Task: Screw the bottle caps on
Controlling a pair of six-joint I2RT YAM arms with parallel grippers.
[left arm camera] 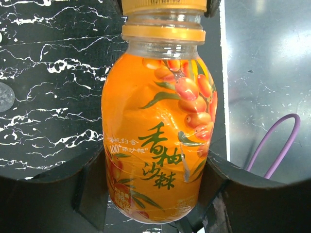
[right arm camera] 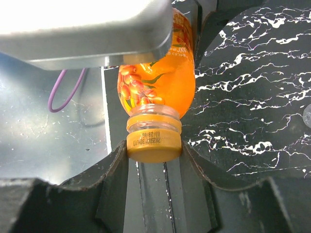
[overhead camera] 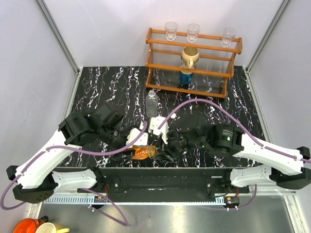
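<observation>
My left gripper (left arm camera: 155, 194) is shut on the lower body of the short orange bottle (left arm camera: 160, 126), with a finger on each side. My right gripper (right arm camera: 154, 158) is shut on the orange cap (right arm camera: 154, 144), which sits on the bottle's neck above the orange collar ring. In the top view the bottle (overhead camera: 144, 153) is held between the left gripper (overhead camera: 137, 144) and the right gripper (overhead camera: 164, 147) at the table's near edge. The taller clear ribbed bottle (overhead camera: 152, 103) stands upright behind them. I cannot make out the blue cap.
A wooden rack (overhead camera: 194, 65) stands at the back right with clear glasses on top, a tan mug (overhead camera: 190, 56) and a blue container (overhead camera: 185, 77). Purple cables loop over both arms. A small round greyish disc (left arm camera: 4, 97) lies on the marbled table (overhead camera: 97, 87).
</observation>
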